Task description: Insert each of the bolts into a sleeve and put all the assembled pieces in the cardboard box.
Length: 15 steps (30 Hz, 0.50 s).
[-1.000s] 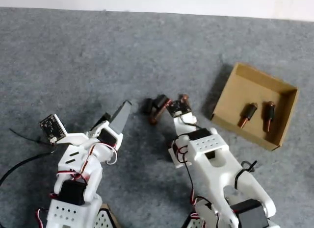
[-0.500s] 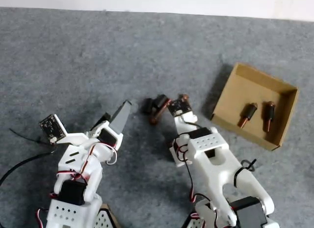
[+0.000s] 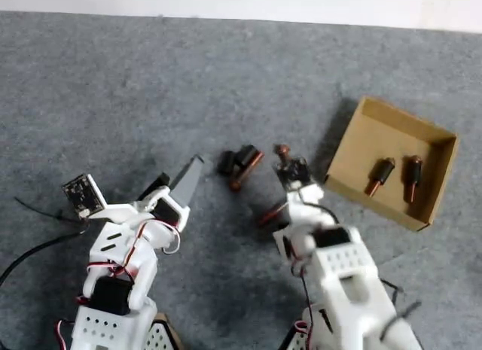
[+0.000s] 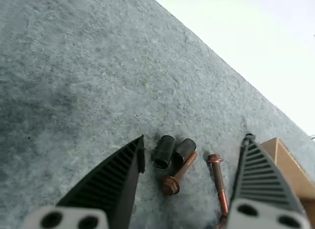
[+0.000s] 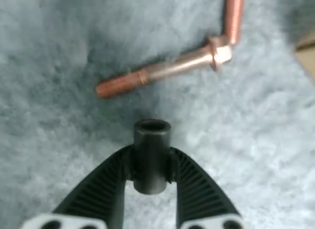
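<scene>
Right gripper point(image 5: 150, 162): jaws closed narrowly on a black sleeve point(image 5: 152, 138). It is gripped by its lower half, with the open bore pointing away from the wrist, just over the grey mat point(image 5: 59, 37). Two copper bolts point(image 5: 162, 70) are seen on the mat beyond it. One lies crosswise with its threaded end free. Its head is touching or just beside the other point(image 5: 233, 15); which of the two cannot be told. Left gripper point(image 4: 194, 140): jaws spread wide, nothing held or touched, poised over the mat. Two loose sleeves point(image 4: 163, 151) are framed between its fingers, lying side by side and touching. A bolt point(image 4: 180, 171) rests against the right-hand one, and a further bolt point(image 4: 218, 182) lies apart. In the high view the right arm point(image 3: 339, 260) is placed between the loose sleeves point(image 3: 235, 160) and the box point(image 3: 358, 154). The box sits at the mat's right and holds two assembled pieces point(image 3: 380, 175), lying apart from each other. The mat covers the whole work surface. A pale strip point(image 3: 301, 4) is noted along its far edge.
</scene>
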Motion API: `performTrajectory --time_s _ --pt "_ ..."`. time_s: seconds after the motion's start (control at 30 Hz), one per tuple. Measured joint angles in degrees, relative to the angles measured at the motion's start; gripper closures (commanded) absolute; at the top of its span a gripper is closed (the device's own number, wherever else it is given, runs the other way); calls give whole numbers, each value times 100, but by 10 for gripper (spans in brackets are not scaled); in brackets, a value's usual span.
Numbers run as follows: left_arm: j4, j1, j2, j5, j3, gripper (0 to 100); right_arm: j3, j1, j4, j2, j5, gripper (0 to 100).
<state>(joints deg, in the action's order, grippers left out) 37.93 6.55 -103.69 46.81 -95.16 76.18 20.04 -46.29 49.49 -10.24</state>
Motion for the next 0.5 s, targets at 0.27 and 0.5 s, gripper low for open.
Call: performTrajectory --time_s 0.27,0.5 --pt "1266 1336 -9 -800 1037 712 1081 -273 -440 3165 0 995" --pt "897 2057 1073 -1468 1240 712 1389 -448 -1371 5371 0 995"
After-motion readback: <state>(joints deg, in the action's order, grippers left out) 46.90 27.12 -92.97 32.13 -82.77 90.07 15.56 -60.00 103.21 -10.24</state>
